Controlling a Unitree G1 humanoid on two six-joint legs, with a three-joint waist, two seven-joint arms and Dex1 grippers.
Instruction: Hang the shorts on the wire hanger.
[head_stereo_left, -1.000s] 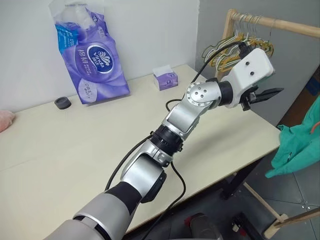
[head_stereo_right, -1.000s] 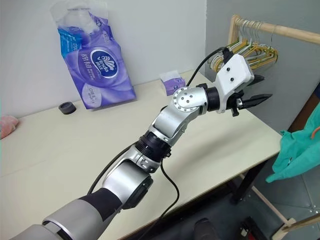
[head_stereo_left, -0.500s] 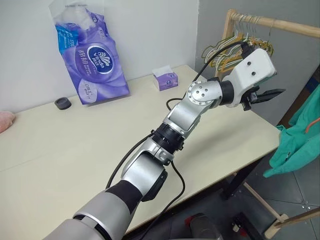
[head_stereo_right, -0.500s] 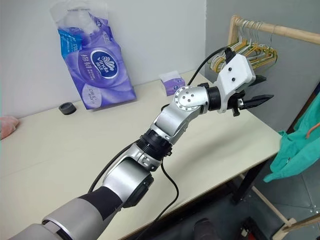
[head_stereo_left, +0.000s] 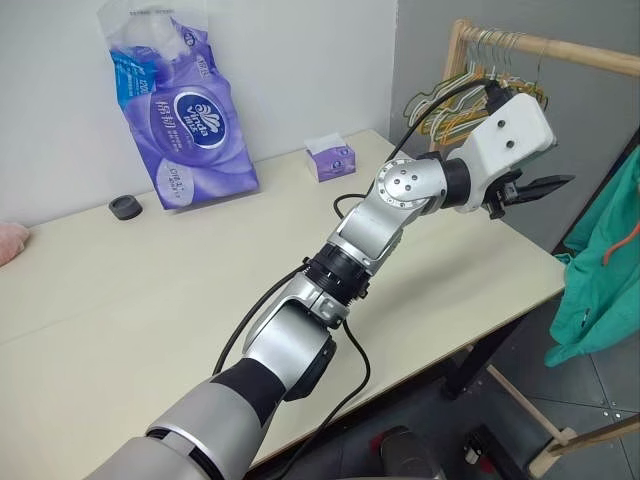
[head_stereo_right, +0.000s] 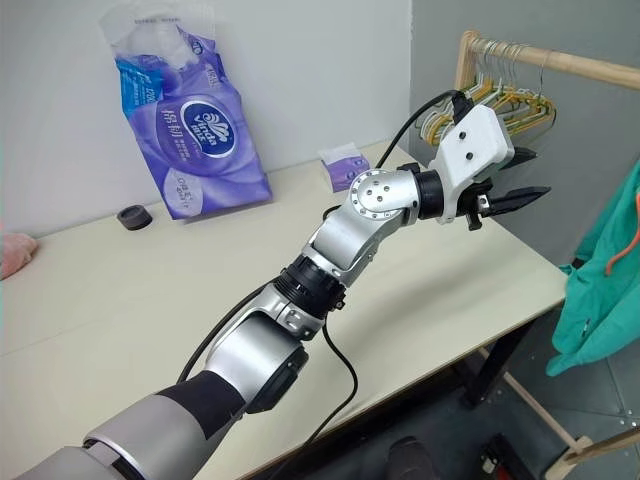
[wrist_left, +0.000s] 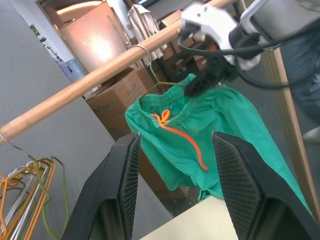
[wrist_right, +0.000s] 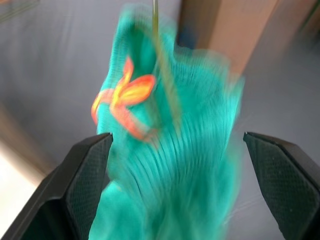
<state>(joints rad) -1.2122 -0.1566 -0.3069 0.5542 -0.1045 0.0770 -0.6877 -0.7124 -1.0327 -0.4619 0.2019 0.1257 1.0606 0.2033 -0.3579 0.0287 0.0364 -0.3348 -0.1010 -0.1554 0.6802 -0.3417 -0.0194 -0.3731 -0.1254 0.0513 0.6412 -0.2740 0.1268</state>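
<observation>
Shorts (wrist_left: 200, 130) hang on the wire hanger (wrist_left: 150, 65), hooked over the wooden rail (wrist_left: 90, 80) at three o'clock. Your left gripper (head_stereo_left: 535, 190) has jaws apart, empty. Your right gripper (wrist_left: 207, 82), jaws wide apart, sits close: withdrawing carelessly, you may snag fabric. Beige table (head_stereo_left: 120, 300) holds the tissue pack (head_stereo_left: 180, 110); grey walls around.

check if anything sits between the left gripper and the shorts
Nothing visible does. In the left wrist view the left gripper looks through open air at the shorts, which hang on the wire hanger from the wooden rail.
</observation>
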